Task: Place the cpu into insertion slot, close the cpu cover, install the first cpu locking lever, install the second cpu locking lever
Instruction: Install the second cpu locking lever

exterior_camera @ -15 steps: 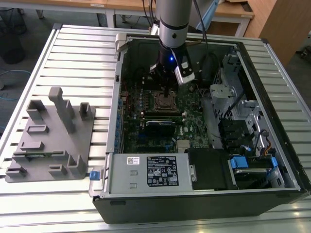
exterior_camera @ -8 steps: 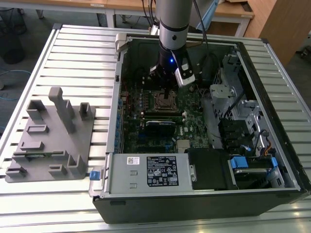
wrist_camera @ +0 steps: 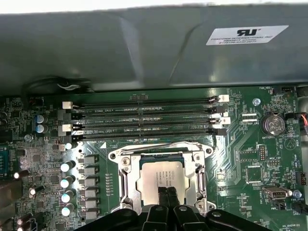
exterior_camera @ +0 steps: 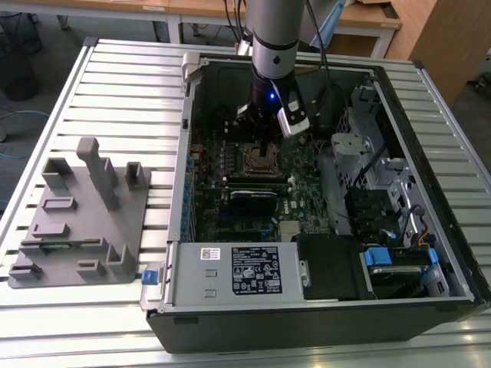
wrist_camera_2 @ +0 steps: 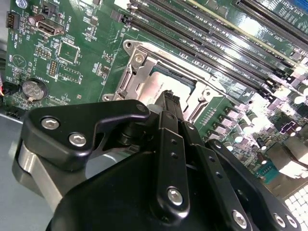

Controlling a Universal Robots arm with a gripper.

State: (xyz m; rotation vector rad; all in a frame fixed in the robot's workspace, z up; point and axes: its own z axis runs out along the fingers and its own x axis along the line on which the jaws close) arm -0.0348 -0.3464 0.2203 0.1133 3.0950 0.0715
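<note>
While the open computer case (exterior_camera: 322,230) lies on the slatted desk (exterior_camera: 130,84), the arm is seen reaching down into it in the exterior view, with the tool (exterior_camera: 265,146) held just above the insertion slot (exterior_camera: 259,159); in the first wrist view the cpu (wrist_camera: 162,179) is seen seated flat in the insertion slot (wrist_camera: 126,179), its silver top showing through the window of the cpu cover (wrist_camera: 198,174), which appears to be lowered around it; the tool (wrist_camera: 166,193) is narrowed, its two fingertips (wrist_camera: 161,194) brought nearly together and set right at the near edge of the chip's top, though whether contact is made cannot be told; in the second wrist view the tool (wrist_camera_2: 169,98) is likewise seen over the cpu (wrist_camera_2: 149,89); four long memory slots (wrist_camera: 144,115) run beside the socket; a grey fixture block (exterior_camera: 80,215) rests on the desk, close beside the case, at the exterior view's left.
</note>
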